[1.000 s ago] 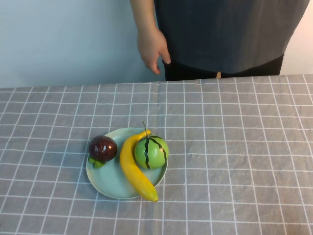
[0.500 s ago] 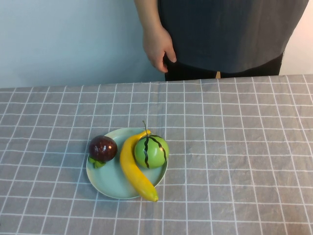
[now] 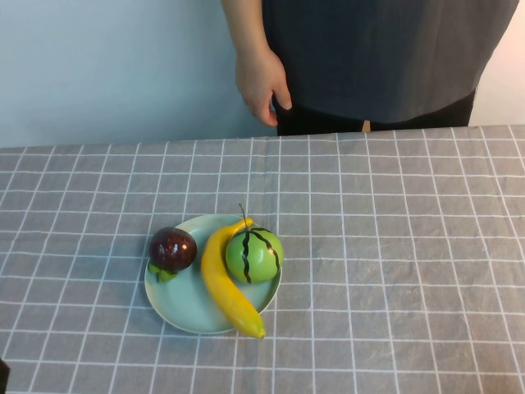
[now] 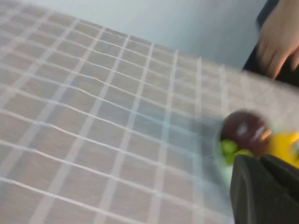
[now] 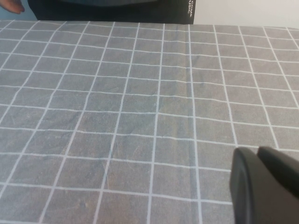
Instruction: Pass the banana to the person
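Observation:
The banana (image 3: 225,283) lies on a pale green plate (image 3: 176,308) at the table's front left, with its tip past the plate's front rim. It rests against the green striped melon (image 3: 254,256). The person (image 3: 377,57) stands behind the table's far edge, bare hand (image 3: 261,82) hanging down. My left gripper (image 4: 259,158) is shut and empty, a little way short of the plate; a bit of the banana (image 4: 287,144) shows past it. My right gripper (image 5: 257,150) is shut and empty above bare cloth. Neither gripper shows clearly in the high view.
A dark red fruit (image 3: 172,249) with green leaves sits on the plate's left side; it also shows in the left wrist view (image 4: 244,130). The grey checked tablecloth (image 3: 394,246) covers the table. A pale blue wall stands behind.
The person's hand has shifted slightly right near the hip. A dark bit of my left arm has come into the high view's lower left corner. The fruit has not moved.

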Robot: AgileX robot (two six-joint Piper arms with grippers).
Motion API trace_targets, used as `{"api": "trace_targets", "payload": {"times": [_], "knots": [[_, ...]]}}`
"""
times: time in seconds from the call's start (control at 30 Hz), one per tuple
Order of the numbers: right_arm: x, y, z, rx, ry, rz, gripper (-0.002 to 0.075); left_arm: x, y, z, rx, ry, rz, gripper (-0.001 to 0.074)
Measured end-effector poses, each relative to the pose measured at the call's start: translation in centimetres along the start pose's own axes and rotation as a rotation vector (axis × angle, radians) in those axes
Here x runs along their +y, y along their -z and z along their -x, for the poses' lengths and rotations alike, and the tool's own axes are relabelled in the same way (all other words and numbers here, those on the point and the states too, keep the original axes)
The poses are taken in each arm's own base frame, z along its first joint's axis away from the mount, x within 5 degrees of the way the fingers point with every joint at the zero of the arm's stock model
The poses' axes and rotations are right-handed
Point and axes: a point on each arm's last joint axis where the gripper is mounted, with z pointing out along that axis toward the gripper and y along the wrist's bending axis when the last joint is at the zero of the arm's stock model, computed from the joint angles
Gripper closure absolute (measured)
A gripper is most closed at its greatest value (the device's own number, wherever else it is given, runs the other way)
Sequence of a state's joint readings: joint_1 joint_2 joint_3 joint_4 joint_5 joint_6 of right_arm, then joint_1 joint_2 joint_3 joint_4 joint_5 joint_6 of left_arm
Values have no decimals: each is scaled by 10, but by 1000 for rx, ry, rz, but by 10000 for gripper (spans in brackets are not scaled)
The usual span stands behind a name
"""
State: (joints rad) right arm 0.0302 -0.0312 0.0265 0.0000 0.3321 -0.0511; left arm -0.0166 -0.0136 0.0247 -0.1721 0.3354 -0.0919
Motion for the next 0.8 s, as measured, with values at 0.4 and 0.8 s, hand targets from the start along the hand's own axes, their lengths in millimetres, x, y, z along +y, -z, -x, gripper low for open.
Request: {"api": "trace_targets", "payload": {"times": [0.4, 0.8], "knots": [[0, 0, 0, 0, 0, 0, 733, -3, 2, 21, -222, 373, -78, 739], [0, 0, 0, 0, -2, 0, 733, -35, 21, 88, 92, 312, -82, 739]]}}
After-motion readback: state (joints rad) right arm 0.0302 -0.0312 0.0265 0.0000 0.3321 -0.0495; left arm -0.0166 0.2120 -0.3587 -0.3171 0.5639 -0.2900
